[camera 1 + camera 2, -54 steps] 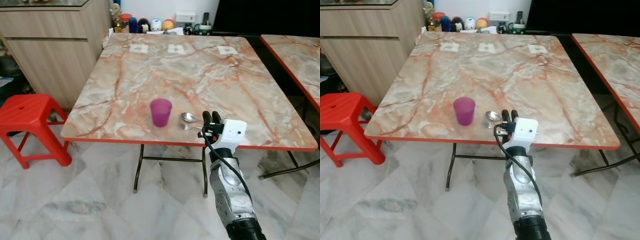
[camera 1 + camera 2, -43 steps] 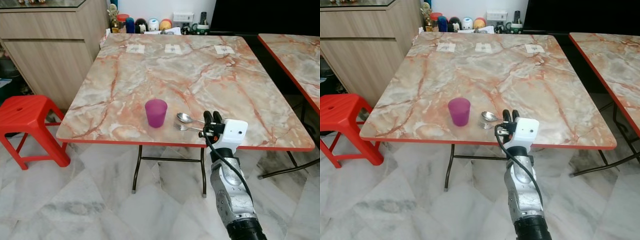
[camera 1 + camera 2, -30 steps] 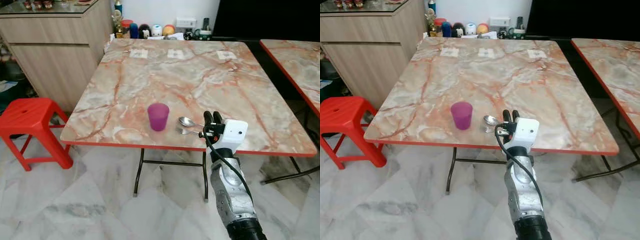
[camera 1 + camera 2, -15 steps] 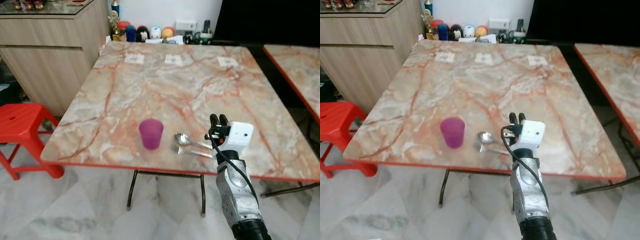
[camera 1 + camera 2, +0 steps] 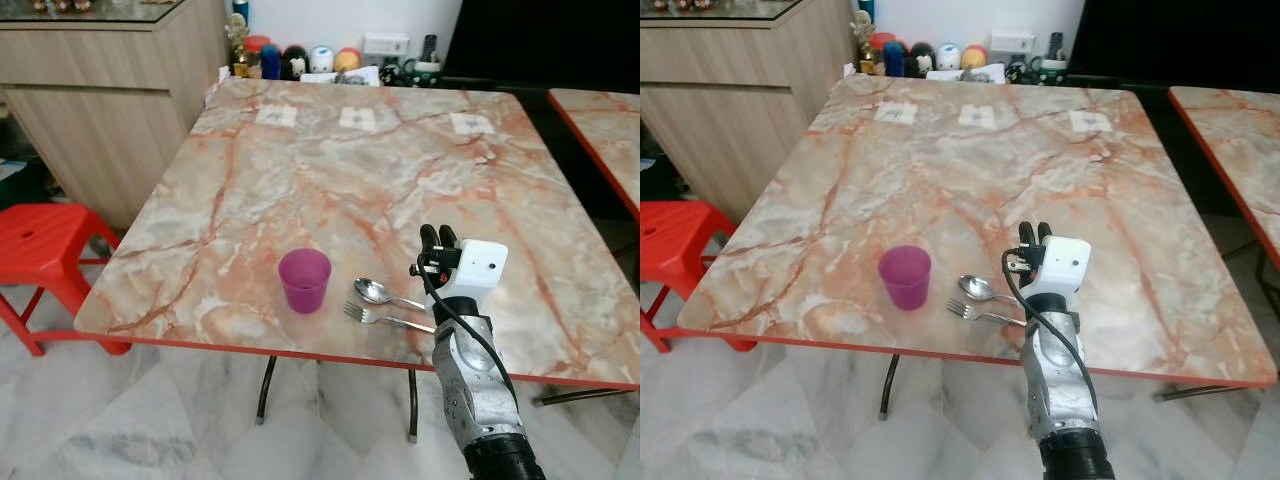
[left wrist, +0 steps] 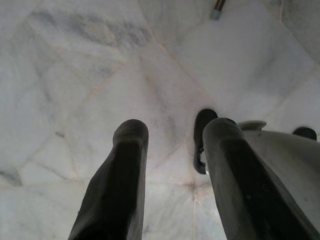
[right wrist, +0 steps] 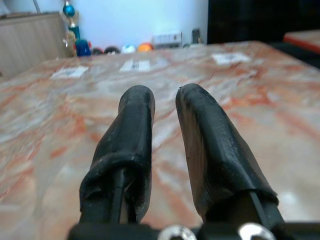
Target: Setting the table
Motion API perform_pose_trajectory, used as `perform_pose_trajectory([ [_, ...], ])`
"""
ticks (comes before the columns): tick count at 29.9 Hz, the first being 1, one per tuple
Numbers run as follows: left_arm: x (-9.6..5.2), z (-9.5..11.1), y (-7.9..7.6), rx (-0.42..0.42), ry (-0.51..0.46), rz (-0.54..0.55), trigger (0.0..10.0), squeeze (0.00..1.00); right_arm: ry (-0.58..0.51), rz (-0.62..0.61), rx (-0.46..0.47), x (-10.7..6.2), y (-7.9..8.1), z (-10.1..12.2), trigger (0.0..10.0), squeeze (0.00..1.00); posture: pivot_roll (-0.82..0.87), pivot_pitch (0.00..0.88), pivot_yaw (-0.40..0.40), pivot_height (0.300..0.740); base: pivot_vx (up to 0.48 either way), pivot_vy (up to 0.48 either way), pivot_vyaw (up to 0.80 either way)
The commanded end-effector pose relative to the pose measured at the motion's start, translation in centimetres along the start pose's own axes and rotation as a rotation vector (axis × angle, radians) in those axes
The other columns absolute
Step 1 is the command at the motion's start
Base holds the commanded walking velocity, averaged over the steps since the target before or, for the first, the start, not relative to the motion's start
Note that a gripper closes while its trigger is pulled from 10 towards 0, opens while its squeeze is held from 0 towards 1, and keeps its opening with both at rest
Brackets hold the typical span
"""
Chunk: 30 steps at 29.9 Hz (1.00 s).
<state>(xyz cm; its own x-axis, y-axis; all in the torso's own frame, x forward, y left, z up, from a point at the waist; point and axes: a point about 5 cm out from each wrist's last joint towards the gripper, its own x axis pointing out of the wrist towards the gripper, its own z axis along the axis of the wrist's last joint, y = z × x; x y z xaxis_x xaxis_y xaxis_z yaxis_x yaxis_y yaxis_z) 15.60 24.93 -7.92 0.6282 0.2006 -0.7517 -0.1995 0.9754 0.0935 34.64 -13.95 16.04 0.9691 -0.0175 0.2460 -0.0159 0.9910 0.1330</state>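
Right gripper [image 5: 438,237] raised above the table [image 5: 330,170] edge, fingers narrow, holding nothing.
The spoon [image 5: 384,294] and fork [image 5: 385,320] lie at its 8 o'clock, beside the purple cup [image 5: 304,280]. A low forearm sweep could knock the cutlery off the near edge. Left gripper [image 6: 172,165] hangs parted over the floor.

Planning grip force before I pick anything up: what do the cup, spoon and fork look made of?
Cup: likely plastic, translucent purple with a matte look, light showing through its wall. Spoon and fork: likely steel, silvery, the spoon's bowl glinting. All rest on a glossy marble-patterned table.
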Motion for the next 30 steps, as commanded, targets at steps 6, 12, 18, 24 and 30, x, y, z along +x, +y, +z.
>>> perform_pose_trajectory([
  [6,-0.3,-1.2,0.1,-0.001,0.040,0.006,10.0,0.00,-0.051,0.038,-0.117,1.6,-3.0,2.1,10.0,0.00,0.11,0.166,-0.024,0.740,0.000,0.000,0.00],
  [12,-0.3,-1.2,0.0,-0.002,0.042,0.005,10.0,0.00,-0.053,0.148,-0.186,3.4,-7.3,5.5,10.0,0.00,0.10,0.168,-0.027,0.740,0.000,0.000,0.00],
  [18,-0.3,-1.2,-0.1,-0.003,0.044,0.000,10.0,0.00,0.037,0.466,-0.281,3.2,-6.9,5.6,10.0,0.13,0.10,0.168,-0.028,0.740,0.000,0.000,0.00],
  [24,-0.4,-1.5,0.0,-0.007,0.051,0.003,10.0,0.00,0.242,0.683,-0.347,2.6,-7.0,3.0,10.0,1.00,0.10,0.167,-0.027,0.740,0.000,0.000,0.00],
  [30,-0.4,-1.6,0.0,-0.012,0.053,0.003,10.0,0.00,0.360,0.912,-0.312,1.2,-5.9,1.3,10.0,1.00,0.11,0.163,-0.028,0.740,0.000,0.000,0.00],
])
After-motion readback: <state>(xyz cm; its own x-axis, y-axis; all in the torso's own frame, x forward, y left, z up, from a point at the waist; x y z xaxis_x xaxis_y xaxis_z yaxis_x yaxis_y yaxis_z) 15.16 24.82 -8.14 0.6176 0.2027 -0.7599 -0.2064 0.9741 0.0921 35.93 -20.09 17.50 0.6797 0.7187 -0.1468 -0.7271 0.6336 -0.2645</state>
